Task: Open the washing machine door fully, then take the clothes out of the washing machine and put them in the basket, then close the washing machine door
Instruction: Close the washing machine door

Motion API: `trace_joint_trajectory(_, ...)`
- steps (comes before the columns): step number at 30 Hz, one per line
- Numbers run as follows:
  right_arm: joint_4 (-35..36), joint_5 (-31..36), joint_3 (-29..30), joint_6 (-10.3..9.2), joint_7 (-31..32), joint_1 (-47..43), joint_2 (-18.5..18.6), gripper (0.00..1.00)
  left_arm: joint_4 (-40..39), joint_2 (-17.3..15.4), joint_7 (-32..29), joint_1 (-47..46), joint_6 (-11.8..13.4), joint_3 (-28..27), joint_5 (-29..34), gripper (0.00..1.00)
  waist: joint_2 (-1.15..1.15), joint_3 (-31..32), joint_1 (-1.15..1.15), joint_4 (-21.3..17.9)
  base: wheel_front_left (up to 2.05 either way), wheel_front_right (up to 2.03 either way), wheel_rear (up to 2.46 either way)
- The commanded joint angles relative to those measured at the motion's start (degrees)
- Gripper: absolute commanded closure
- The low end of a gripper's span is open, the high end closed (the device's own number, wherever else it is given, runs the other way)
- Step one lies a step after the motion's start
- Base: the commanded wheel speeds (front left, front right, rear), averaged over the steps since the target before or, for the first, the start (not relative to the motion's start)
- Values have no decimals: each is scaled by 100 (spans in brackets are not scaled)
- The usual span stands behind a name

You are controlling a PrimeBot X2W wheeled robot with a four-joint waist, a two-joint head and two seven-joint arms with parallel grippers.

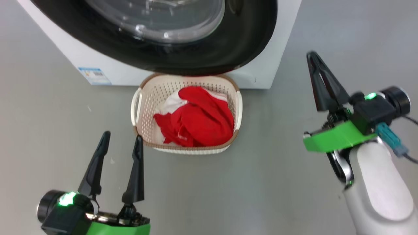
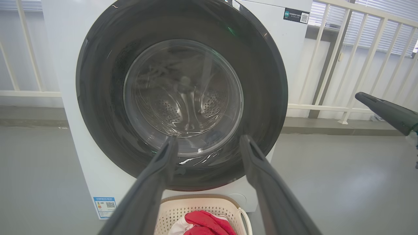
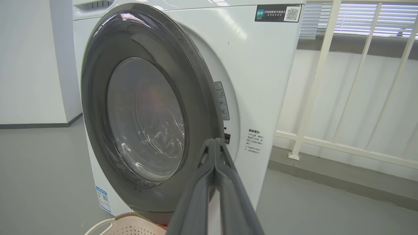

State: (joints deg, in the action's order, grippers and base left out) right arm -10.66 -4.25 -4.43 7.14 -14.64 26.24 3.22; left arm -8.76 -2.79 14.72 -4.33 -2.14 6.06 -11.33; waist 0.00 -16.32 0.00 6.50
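You're looking at the last step: the red clothes are sitting in the basket before the washing machine, and its door is looking slightly ajar. The right gripper is pressed together and aiming at the door's edge, and the left gripper is hanging spread. I'm guessing it's needing one firm push.

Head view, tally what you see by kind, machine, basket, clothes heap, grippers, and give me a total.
Washing machine: 1
Basket: 1
Heap of red clothes: 1
Grippers: 2 (left gripper, right gripper)
Total: 5

Grey floor: washing machine, basket standing directly on it.
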Motion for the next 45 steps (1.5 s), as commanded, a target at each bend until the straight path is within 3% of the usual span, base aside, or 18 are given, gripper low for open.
trace_joint_trajectory(1, 94, 79, -139, 35, -36, 166, -35, 100, -180, -27, 28, -157, -41, -143, -21, 0, 0, -306, 0, 131, 0, 0, 0)
trace_joint_trajectory(24, -1673, 99, -780, 35, -36, 2671, 220, 100, -232, -10, 28, -730, -54, 153, 0, 0, 0, -1195, 0, 491, 0, 0, 0)
trace_joint_trajectory(45, -2646, 390, -515, 35, -36, 4096, 453, 100, -192, -10, 28, -1047, -4, 404, 0, 0, 0, -1556, 0, 820, 0, 0, 0)
